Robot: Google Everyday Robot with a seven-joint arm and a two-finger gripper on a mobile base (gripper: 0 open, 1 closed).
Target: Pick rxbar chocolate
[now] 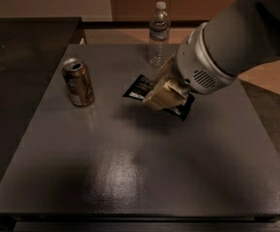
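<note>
Camera view: toward the left edge of the dark table (130, 178), a brown-gold can (78, 82) is stood upright. Near the middle, the rxbar chocolate (139, 87) is gripped by the gripper (165, 94), its fingers clamped across the wrapper. By the far edge, a water bottle (158, 35) is stood upright.

Pincer (161, 98) grips rxbar chocolate (138, 87) over table (130, 178), can (78, 82) left, bottle (158, 35) behind.

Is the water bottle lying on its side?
No, the water bottle stands upright beyond the gripper, which is at the black snack bar.
</note>
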